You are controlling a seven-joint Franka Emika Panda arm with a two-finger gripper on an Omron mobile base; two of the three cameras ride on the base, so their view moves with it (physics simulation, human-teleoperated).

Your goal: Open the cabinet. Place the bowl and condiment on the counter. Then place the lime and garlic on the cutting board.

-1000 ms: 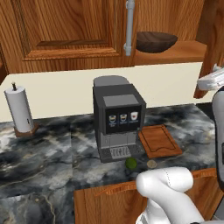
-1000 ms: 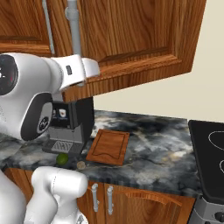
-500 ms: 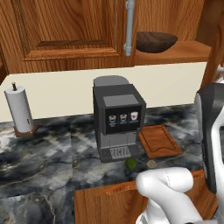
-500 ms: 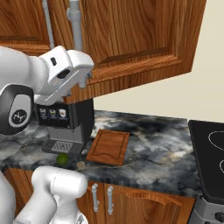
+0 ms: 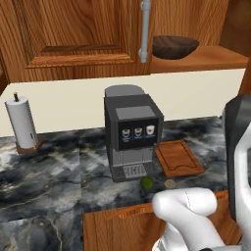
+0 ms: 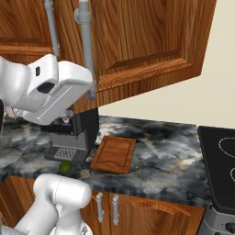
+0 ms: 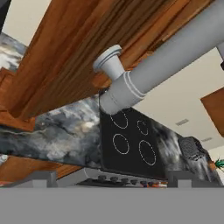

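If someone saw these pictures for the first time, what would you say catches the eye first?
Most striking is the big reddish-brown cabinet overhead, one door swung open so the dark bowl shows on its shelf. Below it, a black coffee machine stands on the veined marble counter, with the cutting board bare beside it and the lime and garlic lying just in front. In the hand view, a grey bar handle looms very close.

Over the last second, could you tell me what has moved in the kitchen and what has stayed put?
Only the arm and the cabinet door moved: the white hand moved outward with the long grey metal bar handle of the reddish-brown wall cabinet door. No grasp is visible. The dark wooden bowl stays on its shelf; the small green lime, pale beige garlic and grooved wooden cutting board lie unchanged.
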